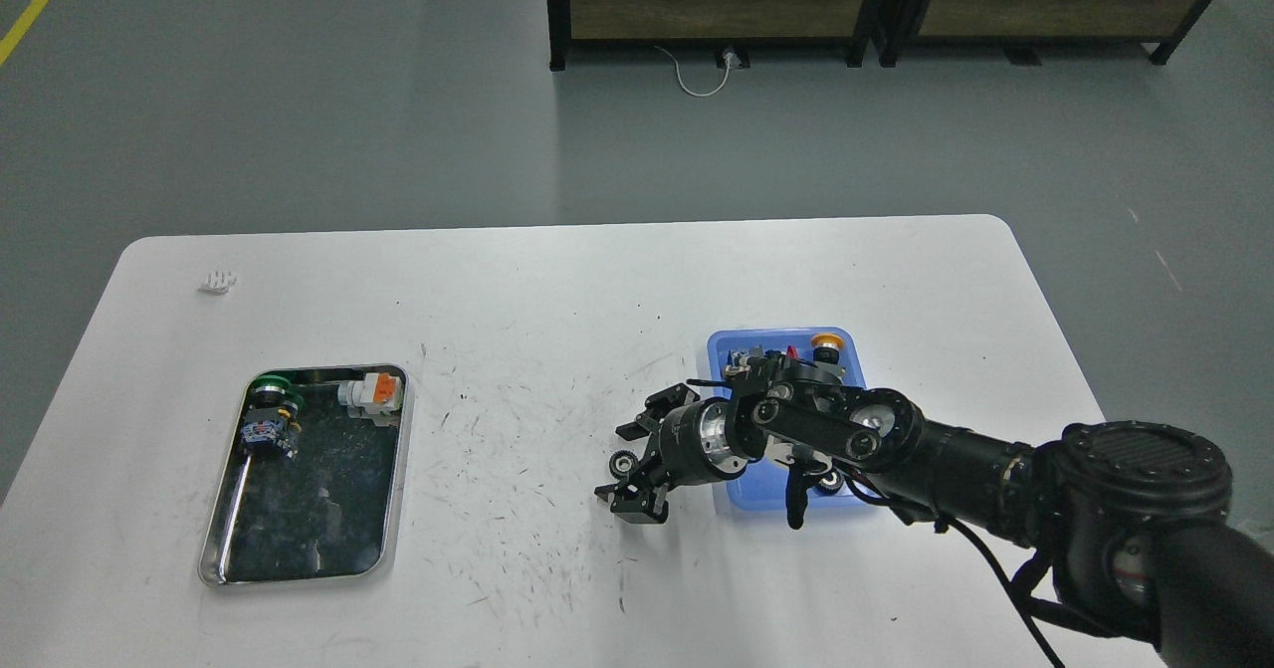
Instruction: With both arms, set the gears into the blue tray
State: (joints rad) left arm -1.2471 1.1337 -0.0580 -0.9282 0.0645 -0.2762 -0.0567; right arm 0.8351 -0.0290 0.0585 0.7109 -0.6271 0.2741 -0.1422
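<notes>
Centrally, the right claw (629, 471) stood spread around a gear (624, 464) on the worktop (557, 280); pinching squarely, then lifting clear of the blue tray (725, 349) rim, seemed best.

Only the right arm (955, 459) is in view, entering from the lower right and stretching leftward, its wrist bent down. The right gripper (637, 459) hangs low with its fingers (662, 411) spread apart, seemingly bracketing something small, though the dark view blurs this.
</notes>
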